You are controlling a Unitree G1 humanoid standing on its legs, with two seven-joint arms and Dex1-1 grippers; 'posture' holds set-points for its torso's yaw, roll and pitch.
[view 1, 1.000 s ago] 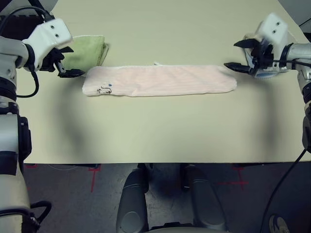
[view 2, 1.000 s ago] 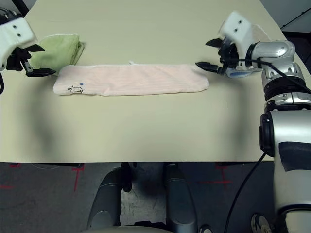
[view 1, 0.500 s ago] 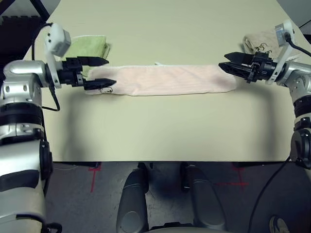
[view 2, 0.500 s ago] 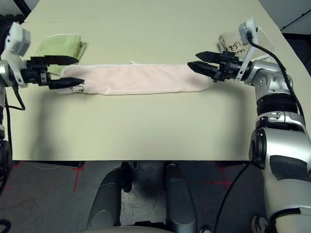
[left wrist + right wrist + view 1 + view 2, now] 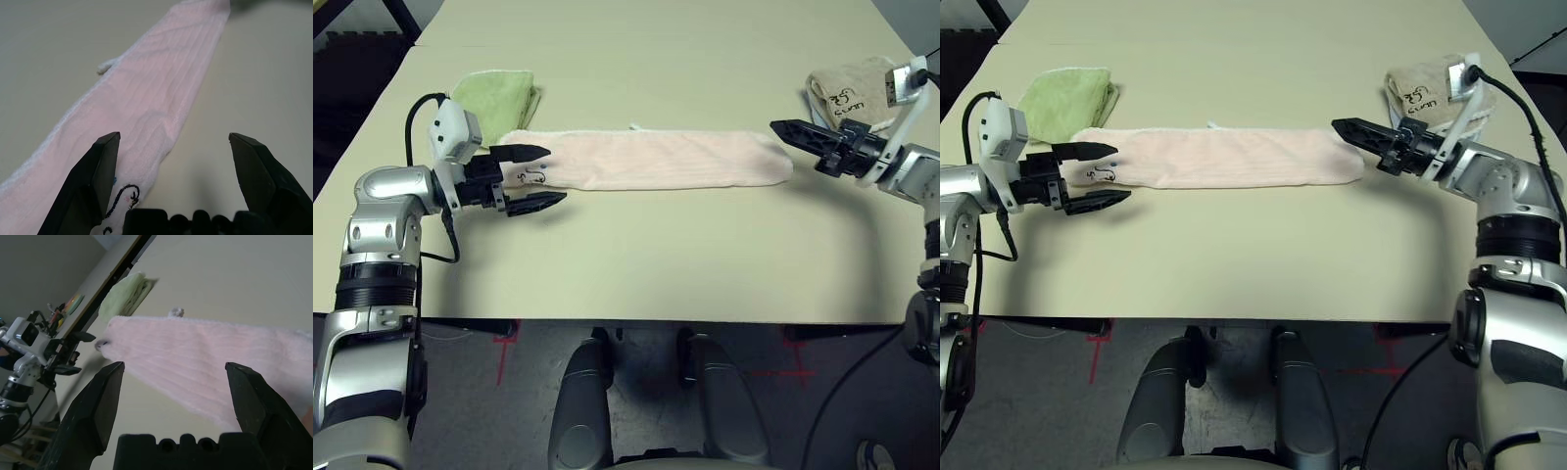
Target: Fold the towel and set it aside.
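Note:
The towel [image 5: 646, 160] is a long pale pink strip lying flat across the middle of the table, with its dark logo at the left end. My left gripper [image 5: 555, 176] is open at that end, straddling the front edge: one finger [image 5: 93, 181] is over the logo corner and the other [image 5: 259, 181] is over bare table. My right gripper [image 5: 1340, 127] is open and points at the towel's right end, with its tips at the towel's edge. The right wrist view looks along the towel [image 5: 210, 357], which runs away between the spread fingers.
A folded light green towel [image 5: 499, 96] lies behind the pink towel's left end. A folded beige towel with dark script [image 5: 847, 88] sits behind my right gripper. The table's front edge [image 5: 636, 318] runs well in front of the towel.
Both arms have stayed at about the same height above the table. The left gripper has moved forward to the towel's front left corner. The right gripper has drawn slightly back to the right.

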